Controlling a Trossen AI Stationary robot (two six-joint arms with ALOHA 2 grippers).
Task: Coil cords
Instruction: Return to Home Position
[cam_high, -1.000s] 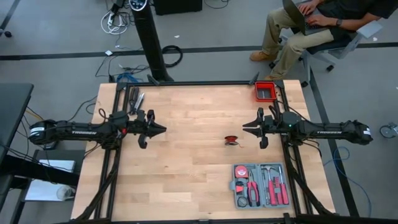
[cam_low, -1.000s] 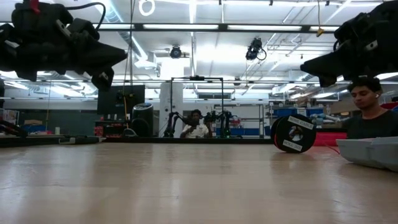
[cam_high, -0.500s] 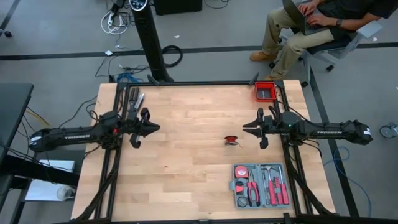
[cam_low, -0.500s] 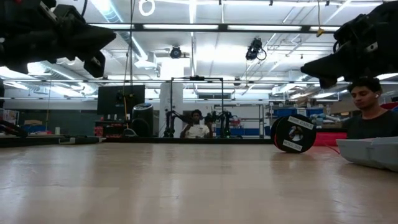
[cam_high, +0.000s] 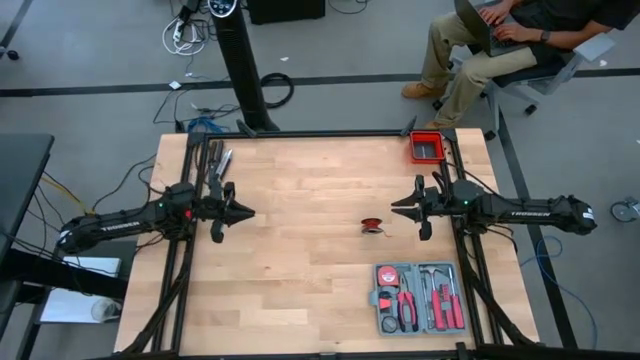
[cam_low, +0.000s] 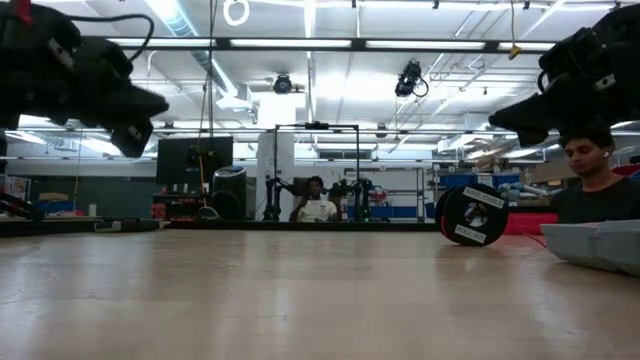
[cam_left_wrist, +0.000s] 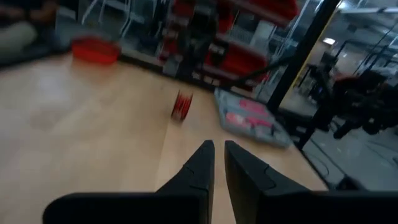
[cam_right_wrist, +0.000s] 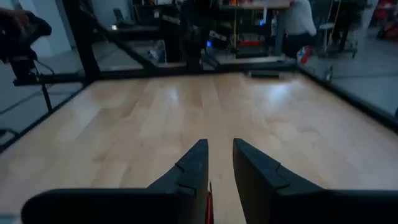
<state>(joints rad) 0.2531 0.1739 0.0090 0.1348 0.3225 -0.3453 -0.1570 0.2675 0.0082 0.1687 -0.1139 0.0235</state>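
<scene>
The red cord (cam_high: 372, 225) sat wound on a small spool, right of centre on the table (cam_high: 300, 270). It lay near the right gripper (cam_high: 396, 205), axis running front to back. The left wrist view showed the cord (cam_left_wrist: 182, 104) edge-on. The low view showed the spool (cam_low: 471, 213) as a black face with unreadable labels. The right gripper and the left gripper (cam_high: 240, 212) hung narrowly parted, holding nothing. The right arm (cam_high: 520, 212) read TROSSEN.

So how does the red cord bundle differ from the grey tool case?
The red cord bundle is far smaller than the grey tool case. The bundle sits toward the table centre, the case at its edge. Both rest on it, clear of the left gripper and right gripper.
</scene>
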